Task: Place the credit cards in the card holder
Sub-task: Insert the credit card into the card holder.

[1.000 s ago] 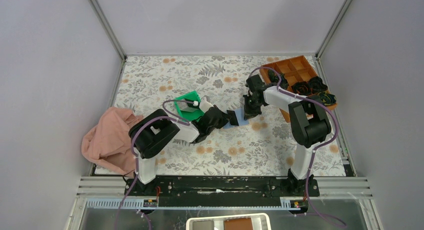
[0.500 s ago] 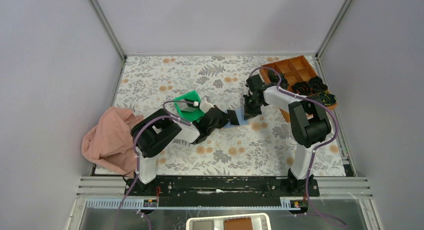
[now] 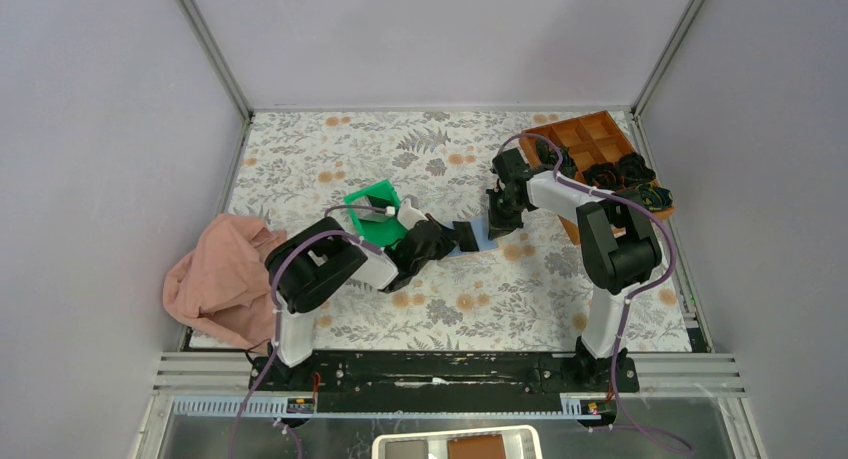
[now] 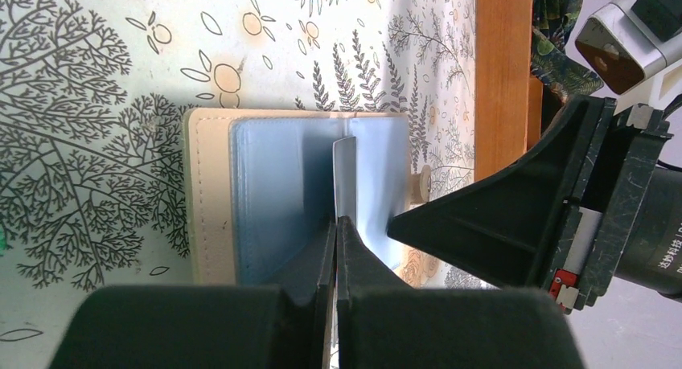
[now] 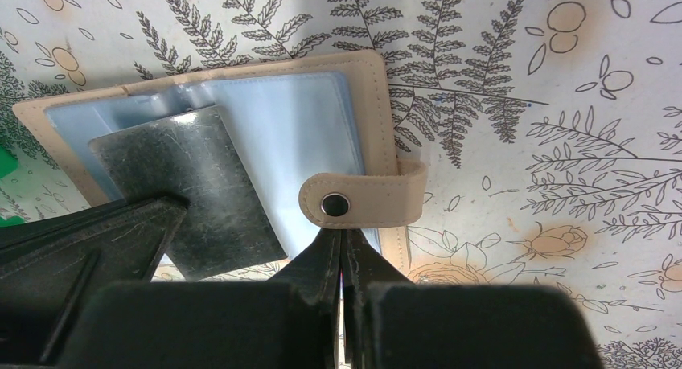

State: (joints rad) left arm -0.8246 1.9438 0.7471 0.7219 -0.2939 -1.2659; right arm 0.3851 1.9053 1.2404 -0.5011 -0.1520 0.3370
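- left gripper [image 4: 335, 228] clamped on credit card [image 4: 345, 176], card over open card holder [image 4: 273, 184] blue inside
- right gripper [image 5: 342, 244] pinched shut on card holder edge, just below tab [image 5: 362, 202]

A lab test booth: grey panel walls [image 3: 90, 129], aluminium frame rails [image 3: 209, 47].

left gripper [image 3: 450, 238], credit card [image 4: 344, 176] pinched, held over the open card holder [image 4: 273, 192]
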